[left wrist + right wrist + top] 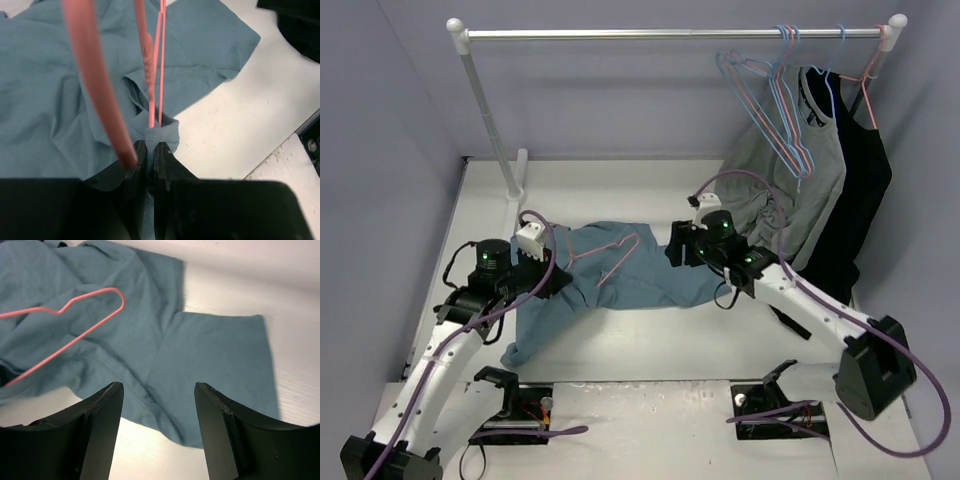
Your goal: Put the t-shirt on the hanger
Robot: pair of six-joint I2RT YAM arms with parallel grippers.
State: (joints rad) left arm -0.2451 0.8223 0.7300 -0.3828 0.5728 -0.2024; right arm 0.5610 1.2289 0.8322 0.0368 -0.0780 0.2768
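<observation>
One t-shirt [650, 285] spread on the surface [620, 190], hanger [97, 85] lying on top, one end already threaded in. Left fingers [167, 175] clamped on t-shirt; right fingers [100, 430] apart, empty.

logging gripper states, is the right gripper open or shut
Open. In the right wrist view the right gripper has its jaws well apart, gripping nothing; the t-shirt lies below.

T-shirt [640, 282] on table [650, 345], hanger [616, 255] on it, perhaps partly inside; rail [620, 34] behind, garments [820, 180] at its right end.
</observation>
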